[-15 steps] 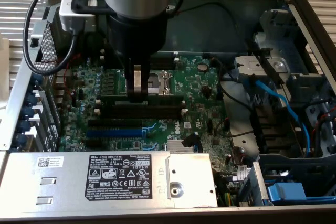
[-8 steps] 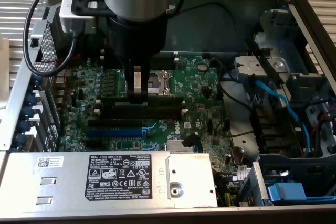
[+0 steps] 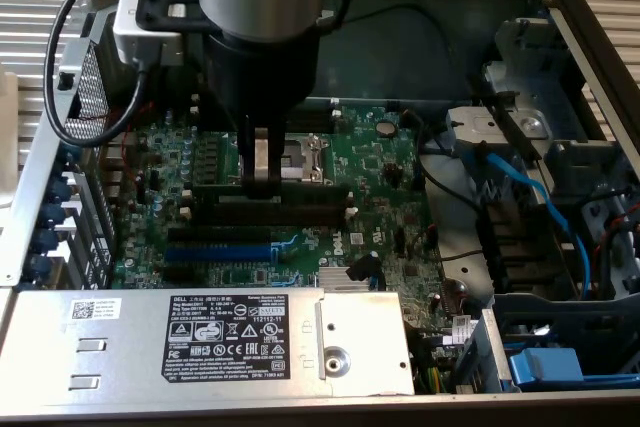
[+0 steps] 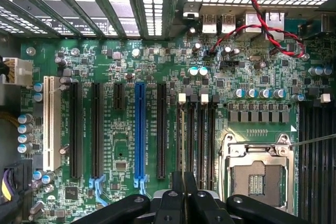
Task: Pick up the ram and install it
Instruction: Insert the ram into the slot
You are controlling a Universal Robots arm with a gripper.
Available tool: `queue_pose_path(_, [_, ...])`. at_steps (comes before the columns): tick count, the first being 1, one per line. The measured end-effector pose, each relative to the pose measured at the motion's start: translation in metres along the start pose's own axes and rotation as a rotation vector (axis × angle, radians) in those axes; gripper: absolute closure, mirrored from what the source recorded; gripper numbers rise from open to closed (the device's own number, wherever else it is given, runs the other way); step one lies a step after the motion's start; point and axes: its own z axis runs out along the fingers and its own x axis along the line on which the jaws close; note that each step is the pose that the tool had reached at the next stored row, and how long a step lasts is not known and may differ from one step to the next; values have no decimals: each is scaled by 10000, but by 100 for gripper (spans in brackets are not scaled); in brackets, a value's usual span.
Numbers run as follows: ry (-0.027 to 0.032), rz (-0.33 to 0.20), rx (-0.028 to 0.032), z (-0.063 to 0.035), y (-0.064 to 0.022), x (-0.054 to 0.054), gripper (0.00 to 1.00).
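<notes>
The end effector [image 3: 263,192] reaches straight down onto the motherboard [image 3: 390,197], just beside the socket [image 3: 300,157], on the side facing the blue slot [image 3: 215,250]. Its two dark fingers [image 3: 250,172] are pressed close together, pinching the ram [image 3: 310,193] across its thin faces near mid-length.

The ram stands on edge, a dark stick whose long axis runs from the exterior view's left to its right. It lies parallel to the empty black slots [image 3: 260,215] and along the socket's near edge. It sits low in the memory slot row closest to the blue slot; whether it is pushed fully home cannot be told.

In the wrist view the fingertips [image 4: 177,182] show only a narrow gap between them. The end effector [image 4: 184,179] is lined up with the black slots [image 4: 202,140] beside the socket [image 4: 258,174], with the blue slot [image 4: 139,129] further from the socket.

A grey labelled box [image 3: 230,332] lies beyond the blue slot from the socket
</notes>
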Motion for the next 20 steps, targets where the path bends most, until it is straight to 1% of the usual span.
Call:
queue_pose_path(16, [1, 129, 4, 22, 0, -1, 88])
queue_pose_path(20, [-2, 132, 7, 25, 13, -2, 88])
